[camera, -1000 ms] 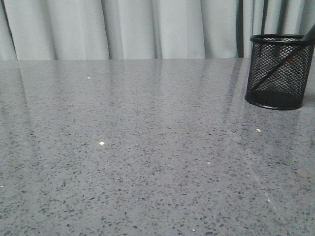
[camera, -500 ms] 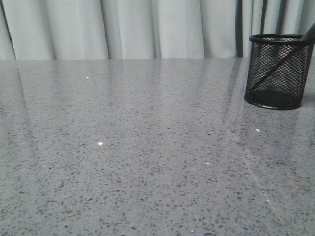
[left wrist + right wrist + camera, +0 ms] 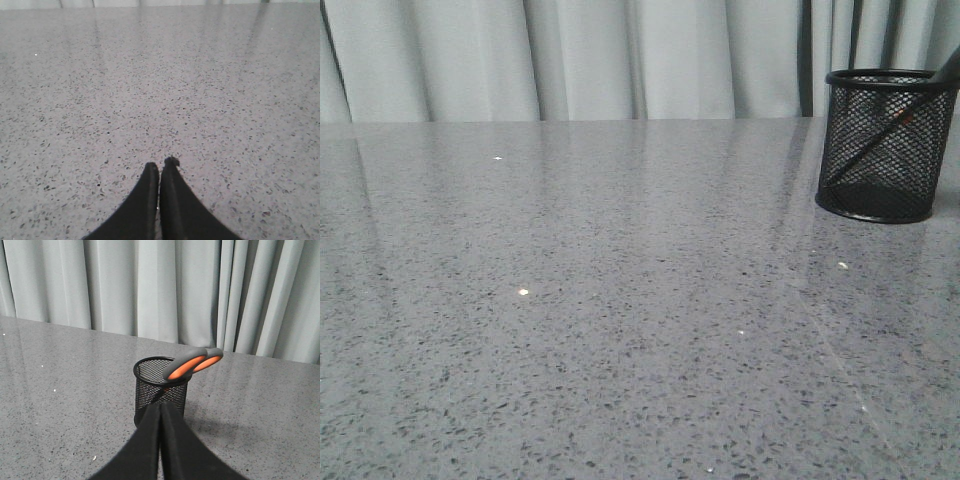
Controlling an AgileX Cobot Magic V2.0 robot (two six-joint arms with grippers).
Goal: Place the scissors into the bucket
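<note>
The right gripper [image 3: 160,412] is pressed together on nothing, just in front of the bucket [image 3: 160,390]. The left gripper [image 3: 160,172] is likewise together, over bare bench [image 3: 150,90]. The scissors [image 3: 192,365] already lean inside the bucket, blades down, orange-lined grey plastic loops above the solid rim. The task looks done. Black wire mesh; speckled, glossy grey bench.

Left gripper [image 3: 160,167] has its two black fingers pressed together, holding nothing. Right gripper [image 3: 160,410] likewise: fingers closed tip to tip, empty.
</note>
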